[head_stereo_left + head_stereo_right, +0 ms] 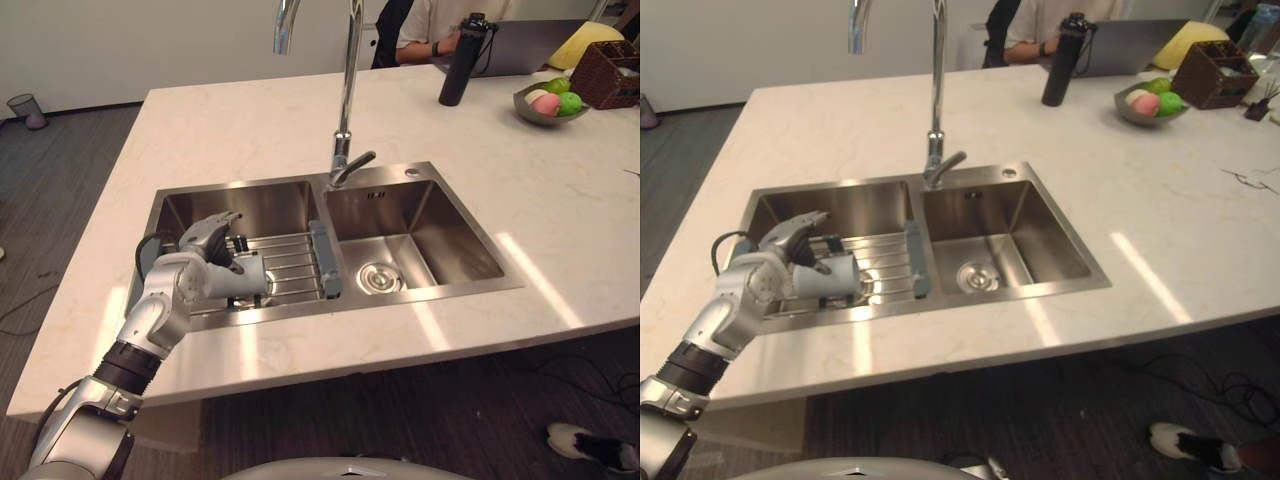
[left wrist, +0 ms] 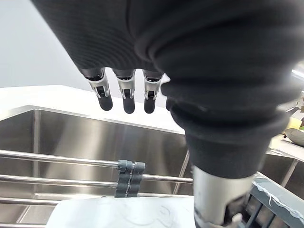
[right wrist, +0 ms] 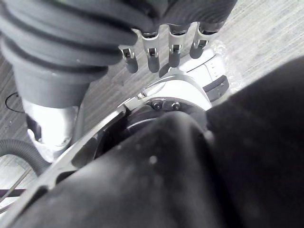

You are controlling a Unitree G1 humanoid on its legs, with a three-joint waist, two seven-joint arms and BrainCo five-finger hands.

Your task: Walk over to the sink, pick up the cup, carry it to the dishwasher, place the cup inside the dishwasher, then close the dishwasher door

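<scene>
A pale cup [image 1: 253,276] lies on its side on the wire rack [image 1: 297,262] in the left basin of the steel sink [image 1: 300,176]. My left hand [image 1: 205,252] reaches into that basin from the near left and sits right at the cup. Its fingers [image 2: 126,97] stretch out straight above the cup [image 2: 123,213], with the thumb [image 2: 213,199] beside it, and they are not curled round it. In the right wrist view my right hand's fingers [image 3: 152,54] hang relaxed and hold nothing.
A tall faucet [image 1: 346,100] stands between the two basins; the right basin has a drain [image 1: 378,277]. On the far counter are a black bottle [image 1: 460,65], a fruit bowl [image 1: 548,100] and a wicker basket [image 1: 610,70]. A person [image 1: 430,30] sits at a laptop [image 1: 530,45].
</scene>
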